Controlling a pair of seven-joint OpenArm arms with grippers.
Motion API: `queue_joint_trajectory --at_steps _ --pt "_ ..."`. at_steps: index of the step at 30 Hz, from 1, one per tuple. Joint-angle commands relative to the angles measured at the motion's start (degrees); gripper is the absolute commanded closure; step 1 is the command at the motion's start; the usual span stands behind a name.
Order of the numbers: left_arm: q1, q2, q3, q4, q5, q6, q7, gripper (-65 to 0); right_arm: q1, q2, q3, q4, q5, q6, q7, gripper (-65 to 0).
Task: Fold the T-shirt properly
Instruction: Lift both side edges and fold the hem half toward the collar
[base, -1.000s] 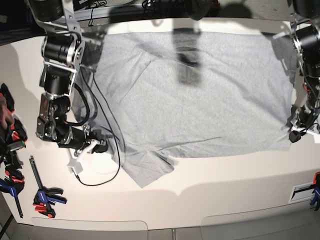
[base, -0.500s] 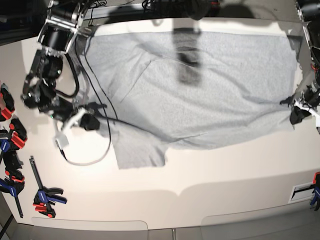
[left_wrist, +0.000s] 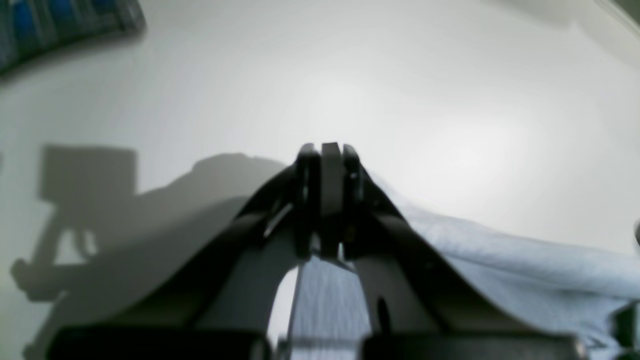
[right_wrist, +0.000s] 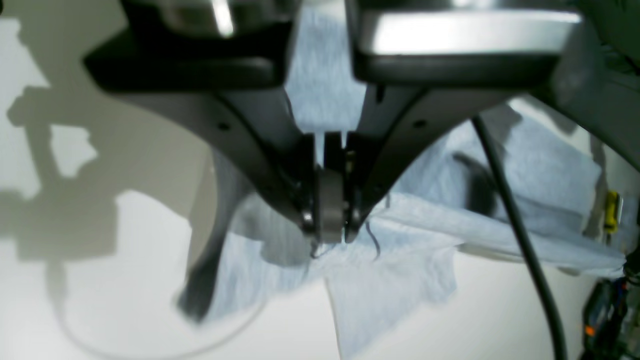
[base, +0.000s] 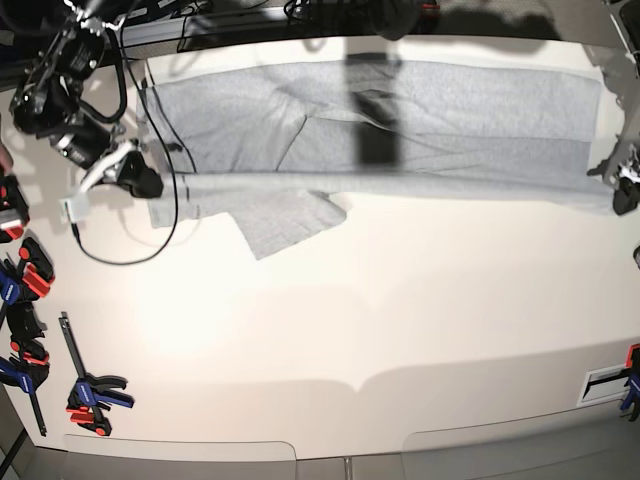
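Gripper work first, taken across the base view from its left side. The right gripper (base: 148, 186) sits at the far-left of the bench (base: 400, 320), its jaws pressed together on the near edge of the T-shirt (base: 400, 110); the right wrist view shows grey cloth running up between the closed jaws and bunching below them, with a sleeve hanging toward the bench. That arm is raised and bent back, its forearm angling down from the upper-left corner to the cloth, a black cable (base: 130, 255) looping under it onto the bench.

The T-shirt lies across the far part of the bench, plain side up, stretched wide from one gripper to the other. Its near edge appears lifted and drawn toward the far side, so a long lengthwise fold looks under way: a band of doubled cloth runs along the front, with one sleeve (base: 285, 220) spilling out toward the near side. I judge the first fold as begun, not finished. The edge has not yet been laid down, the sleeve is untucked, and the crosswise folds remain.

At the far-right edge, the left gripper (base: 626, 190) is likewise pinching the hem; the left wrist view shows its jaws closed with cloth trailing behind them. Little of that arm shows, only its end at the frame edge.
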Motion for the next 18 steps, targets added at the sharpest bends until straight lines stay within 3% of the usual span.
queue_joint_trajectory --at_steps 1,18 --pt "0.3 -1.8 -0.6 0.8 -1.9 -0.3 -1.0 0.0 -0.3 0.7 0.3 1.2 1.2 0.7 1.1 0.0" --pt "10.1 -1.8 -0.6 0.8 -1.9 -0.2 -0.8 0.0 -7.3 -4.5 0.3 1.2 -0.9 0.7 -0.2 0.0"
